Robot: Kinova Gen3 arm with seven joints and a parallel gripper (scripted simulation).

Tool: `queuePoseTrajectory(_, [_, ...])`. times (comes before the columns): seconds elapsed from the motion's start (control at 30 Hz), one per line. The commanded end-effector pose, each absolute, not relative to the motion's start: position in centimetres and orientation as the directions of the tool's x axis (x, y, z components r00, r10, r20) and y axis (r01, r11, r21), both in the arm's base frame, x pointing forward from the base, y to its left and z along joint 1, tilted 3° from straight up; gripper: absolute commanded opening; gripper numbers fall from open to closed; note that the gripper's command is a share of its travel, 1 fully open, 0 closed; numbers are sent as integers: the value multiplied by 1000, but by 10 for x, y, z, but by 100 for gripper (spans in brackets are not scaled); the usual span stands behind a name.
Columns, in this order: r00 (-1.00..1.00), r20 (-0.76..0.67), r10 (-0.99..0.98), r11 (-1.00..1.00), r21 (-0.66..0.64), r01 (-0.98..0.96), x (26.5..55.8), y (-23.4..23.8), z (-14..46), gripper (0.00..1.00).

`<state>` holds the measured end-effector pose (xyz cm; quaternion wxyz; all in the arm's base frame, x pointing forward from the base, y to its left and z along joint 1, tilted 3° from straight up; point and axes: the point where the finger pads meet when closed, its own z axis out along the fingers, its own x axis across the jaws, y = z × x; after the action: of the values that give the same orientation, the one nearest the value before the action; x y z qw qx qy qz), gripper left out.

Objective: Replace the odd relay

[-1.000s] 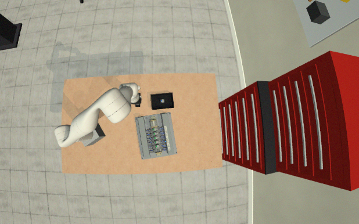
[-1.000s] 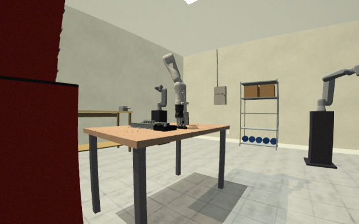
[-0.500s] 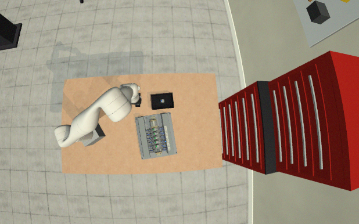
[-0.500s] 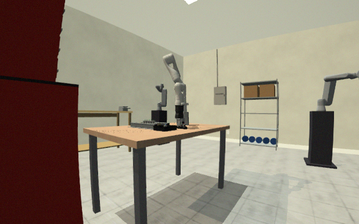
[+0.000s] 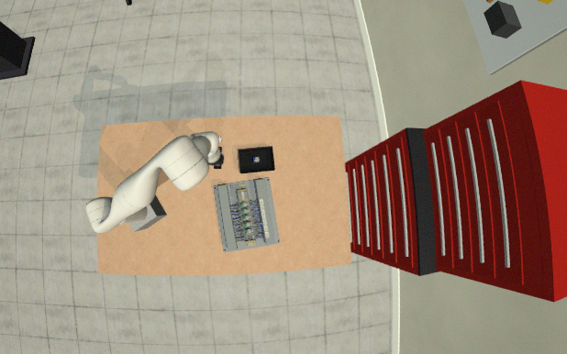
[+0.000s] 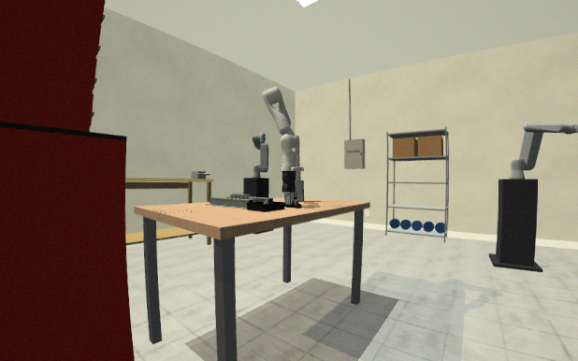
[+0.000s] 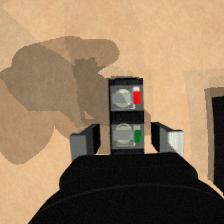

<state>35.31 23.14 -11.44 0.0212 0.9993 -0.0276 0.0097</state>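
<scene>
- Pincer (image 7: 125, 140) fully apart, nothing clamped; its fingers straddle the green-button spare relay (image 7: 127, 136) without touching it.
- Red-button spare relay (image 7: 126, 96) lies just beyond the green one, separated from it by a black strip, both upright in a black holder.
- Spares sit near the worktop's far long edge in the top view, under the arm's wrist (image 5: 212, 146).
- Black tray (image 5: 256, 159) just beside the spares, holding a small relay (image 5: 256, 159).
- Relay rack (image 5: 246, 214) mid-worktop, adjoining the tray; row of green buttons visible, top socket's state unclear.
</scene>
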Motion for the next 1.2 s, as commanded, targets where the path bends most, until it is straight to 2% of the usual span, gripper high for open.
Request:
queuePoseTrajectory(0.0, [998, 24, -57, -998, 39, -58, 355, 234, -116, 100])
queuePoseTrajectory(1.17, [998, 24, -57, -998, 39, -58, 356, 235, -117, 100])
